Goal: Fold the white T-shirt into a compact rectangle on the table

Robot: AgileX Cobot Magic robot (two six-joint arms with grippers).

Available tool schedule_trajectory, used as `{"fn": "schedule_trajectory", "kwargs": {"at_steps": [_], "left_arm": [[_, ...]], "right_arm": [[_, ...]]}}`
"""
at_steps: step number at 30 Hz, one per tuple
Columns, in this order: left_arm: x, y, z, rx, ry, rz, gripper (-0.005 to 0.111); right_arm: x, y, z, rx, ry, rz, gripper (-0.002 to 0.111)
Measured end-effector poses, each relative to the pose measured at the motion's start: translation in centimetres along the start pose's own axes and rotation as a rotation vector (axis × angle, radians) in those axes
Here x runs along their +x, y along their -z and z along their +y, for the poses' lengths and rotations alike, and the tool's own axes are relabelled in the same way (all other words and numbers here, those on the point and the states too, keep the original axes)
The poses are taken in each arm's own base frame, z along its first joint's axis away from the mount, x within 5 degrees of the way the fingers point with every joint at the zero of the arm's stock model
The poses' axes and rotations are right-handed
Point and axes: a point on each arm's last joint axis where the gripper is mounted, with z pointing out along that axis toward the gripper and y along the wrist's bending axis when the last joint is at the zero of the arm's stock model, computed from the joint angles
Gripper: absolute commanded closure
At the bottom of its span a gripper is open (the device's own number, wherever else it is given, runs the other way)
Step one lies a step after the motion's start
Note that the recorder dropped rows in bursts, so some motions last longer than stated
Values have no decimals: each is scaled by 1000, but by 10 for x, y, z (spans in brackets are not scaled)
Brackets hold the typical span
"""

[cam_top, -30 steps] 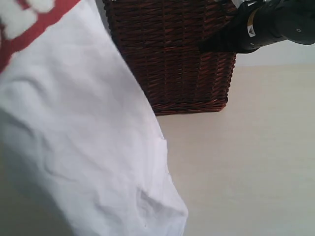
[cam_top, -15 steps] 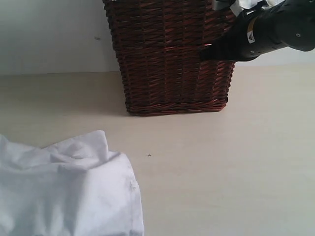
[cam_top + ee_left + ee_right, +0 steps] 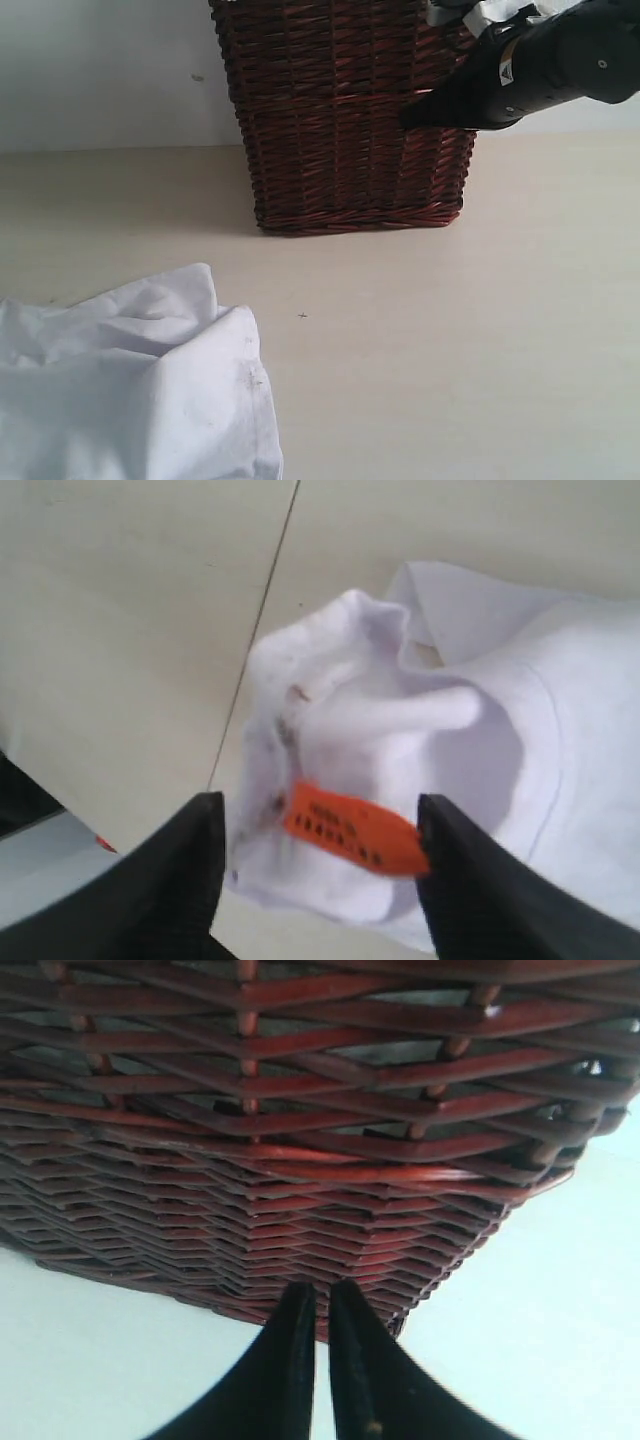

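Observation:
The white T-shirt [image 3: 130, 400] lies in a crumpled heap on the table [image 3: 450, 350] at the front left; its red lettering is hidden. In the left wrist view the shirt [image 3: 450, 710] is bunched around the collar, with the orange tag [image 3: 350, 830] showing. My left gripper [image 3: 320, 808] hovers open just over that tag, gripping nothing. It is out of the exterior view. My right gripper [image 3: 408, 118] is shut and empty, its tips [image 3: 322, 1290] close against the basket's side.
A dark wicker basket [image 3: 340, 120] stands at the back centre of the table, against a pale wall; its weave [image 3: 300, 1160] fills the right wrist view. A thin seam [image 3: 250, 650] runs across the surface beside the shirt.
The shirt, hanging close in front of the exterior camera one second ago, has dropped onto the table and settled into a heap. The right arm has shifted slightly down along the basket.

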Motion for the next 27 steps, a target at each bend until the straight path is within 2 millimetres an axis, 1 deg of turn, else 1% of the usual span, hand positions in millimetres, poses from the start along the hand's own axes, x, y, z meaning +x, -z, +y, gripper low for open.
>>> {"fn": "schedule_trajectory", "kwargs": {"at_steps": [1,4,5,8,10,11,13,14,15,17,19,21,22,25,27], "left_arm": [[-3,2,3,-11,4,-11,50],[-16,20,14,-9,48,-77,50],[-23,30,19,10,72,-111,50],[-33,52,23,107,106,-169,50],[-37,61,21,193,104,-192,50],[-39,66,17,270,93,-212,51],[-41,72,7,394,78,-233,54],[-42,75,1,458,63,-252,57],[-44,76,-4,516,60,-260,61],[-48,78,-14,618,44,-283,70],[-52,78,-23,695,30,-298,79],[-55,75,-32,755,6,-294,87],[-56,74,-36,785,-4,-292,92],[-57,68,-47,851,-31,-283,105],[-56,62,-52,867,-42,-282,107]], "right_arm": [[0,0,1,-10,5,4,100],[4,-4,7,-56,14,26,100],[6,-6,10,-73,18,37,100],[9,-11,14,-110,24,56,100],[10,-11,15,-122,21,62,100],[10,-11,15,-127,17,67,101],[10,-8,18,-140,16,76,103],[11,-6,23,-154,26,87,104],[11,-4,30,-173,46,94,106],[13,0,51,-231,93,106,108],[17,1,81,-311,152,108,108],[23,-2,109,-373,192,106,108],[29,-5,125,-402,210,109,108],[50,-25,152,-440,225,157,108],[60,-38,165,-456,231,198,108]]}}
